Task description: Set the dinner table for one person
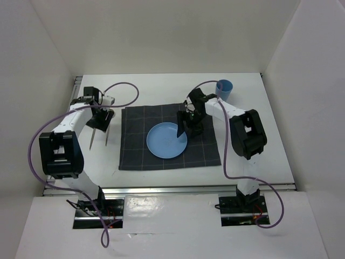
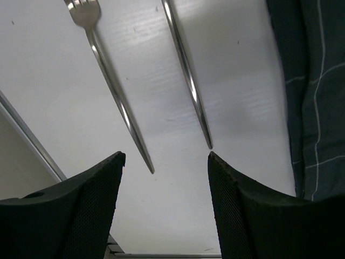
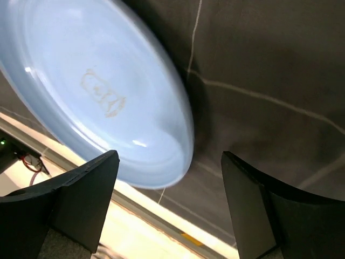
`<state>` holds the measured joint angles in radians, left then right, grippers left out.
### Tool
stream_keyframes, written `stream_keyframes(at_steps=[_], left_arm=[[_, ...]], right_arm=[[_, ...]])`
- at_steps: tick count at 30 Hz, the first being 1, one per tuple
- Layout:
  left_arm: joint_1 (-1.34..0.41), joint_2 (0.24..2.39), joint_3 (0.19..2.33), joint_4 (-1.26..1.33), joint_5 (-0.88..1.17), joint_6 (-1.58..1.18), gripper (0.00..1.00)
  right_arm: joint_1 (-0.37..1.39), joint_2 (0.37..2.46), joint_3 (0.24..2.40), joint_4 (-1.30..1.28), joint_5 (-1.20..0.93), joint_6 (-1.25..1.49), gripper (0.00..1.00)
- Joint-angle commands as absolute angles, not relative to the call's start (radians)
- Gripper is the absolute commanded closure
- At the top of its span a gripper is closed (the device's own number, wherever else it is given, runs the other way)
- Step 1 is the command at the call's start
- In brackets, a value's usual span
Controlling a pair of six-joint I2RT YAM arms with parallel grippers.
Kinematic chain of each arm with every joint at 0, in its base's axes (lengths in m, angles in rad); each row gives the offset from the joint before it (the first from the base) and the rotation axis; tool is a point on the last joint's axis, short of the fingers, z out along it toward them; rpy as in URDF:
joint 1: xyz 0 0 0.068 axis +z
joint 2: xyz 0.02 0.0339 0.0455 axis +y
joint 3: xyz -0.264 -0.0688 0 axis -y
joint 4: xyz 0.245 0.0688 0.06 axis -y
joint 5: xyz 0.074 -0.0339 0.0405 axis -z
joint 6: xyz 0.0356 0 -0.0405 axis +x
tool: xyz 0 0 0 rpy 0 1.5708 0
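**My jaws open over the white table**

The dinner table (image 1: 253, 108) fills the walled bay, flat and white, with metal rails at its edges. At its middle a blue plate (image 1: 164, 143) lies on a dark checked cloth (image 1: 135, 145), and a blue cup (image 1: 224, 87) stands far right. My right gripper (image 3: 170, 156) gapes at the plate's rim. My left gripper (image 2: 167, 159) is part open and empty above the fork (image 2: 110, 81).

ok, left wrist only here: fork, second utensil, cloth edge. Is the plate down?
Observer: Yes, the blue plate lies flat on the checked cloth, near its middle.
Operator: Right gripper holding it?
Observer: No. The right gripper hangs open over the plate's right edge.
Operator: Cup?
Observer: A blue cup stands on the bare table, past the cloth's far right corner.
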<state>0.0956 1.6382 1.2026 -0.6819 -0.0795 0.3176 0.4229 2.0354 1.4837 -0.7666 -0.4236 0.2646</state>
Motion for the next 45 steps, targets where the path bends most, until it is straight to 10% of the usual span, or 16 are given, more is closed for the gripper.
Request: stream_keyframes(at_steps=[1,17,29,45], left_arm=[[0.101,1.718,1.337,-0.707,0.006,0.334,0.29],[0.049,2.16,1.69,-0.802,-0.049,0.298,0.41],[0.049,2.264,1.72,-0.91,-0.028,0.278,1.0],[0.08,1.817,1.805,-0.806,0.264,-0.004,1.0]], right_arm=[[0.419,1.921,1.532,-0.813,-0.379,0.271,0.16],[0.419,1.824,1.511,-0.828,-0.314,0.328,0.16],[0.419,1.805,1.572,-0.87,-0.276,0.328,0.16],[0.748,1.617,1.427,-0.22,-0.201,0.437,0.16]])
